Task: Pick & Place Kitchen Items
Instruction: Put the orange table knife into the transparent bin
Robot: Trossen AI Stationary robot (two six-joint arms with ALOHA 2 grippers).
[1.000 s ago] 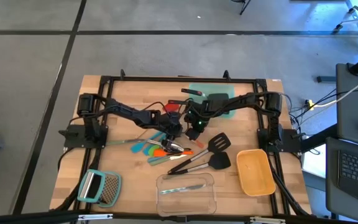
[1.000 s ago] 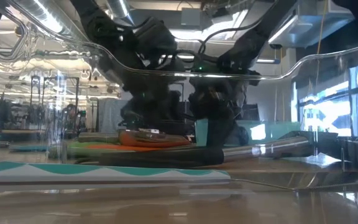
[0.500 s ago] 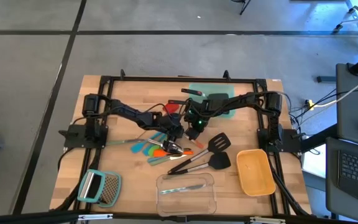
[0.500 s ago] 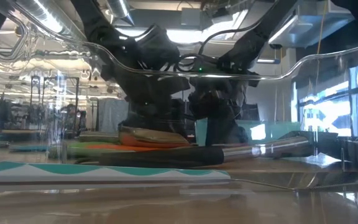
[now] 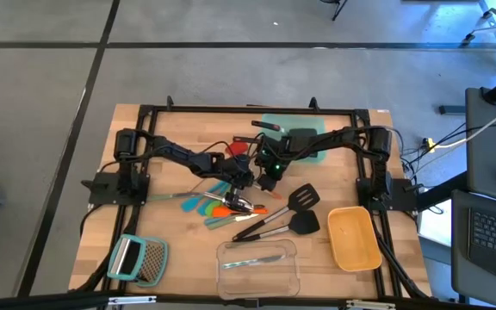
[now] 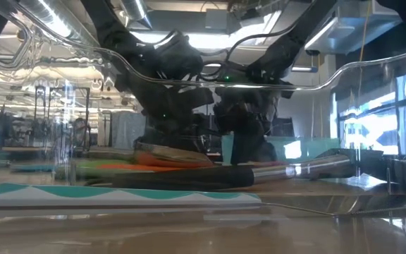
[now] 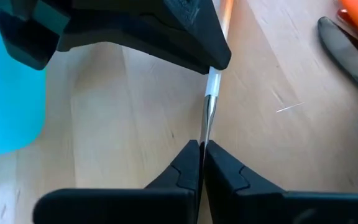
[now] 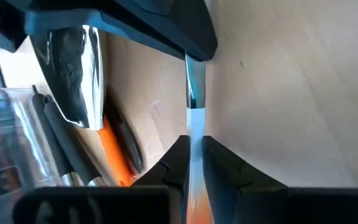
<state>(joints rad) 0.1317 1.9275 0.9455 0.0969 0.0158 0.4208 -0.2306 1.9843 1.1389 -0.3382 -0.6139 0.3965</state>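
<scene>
A slim steel-shafted utensil (image 7: 208,106) is pinched at mid-table, above the utensil pile (image 5: 231,207), by the closed left gripper (image 7: 201,155) and, along its shaft, by the narrowly closed right gripper (image 8: 194,152).

Spatulas (image 5: 284,215) lie right of the utensil pile (image 5: 226,204); a utensil, perhaps a knife (image 5: 255,260), lies in the container (image 5: 258,265).

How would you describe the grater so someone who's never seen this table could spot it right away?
Start at the wooden table and go to its near left corner, left of the clear tray. The grater lies there alone, well apart from the pile of utensils mid-table. It is the only chunky perforated metal box, framed in teal, where the rest are slim handled tools.
</scene>
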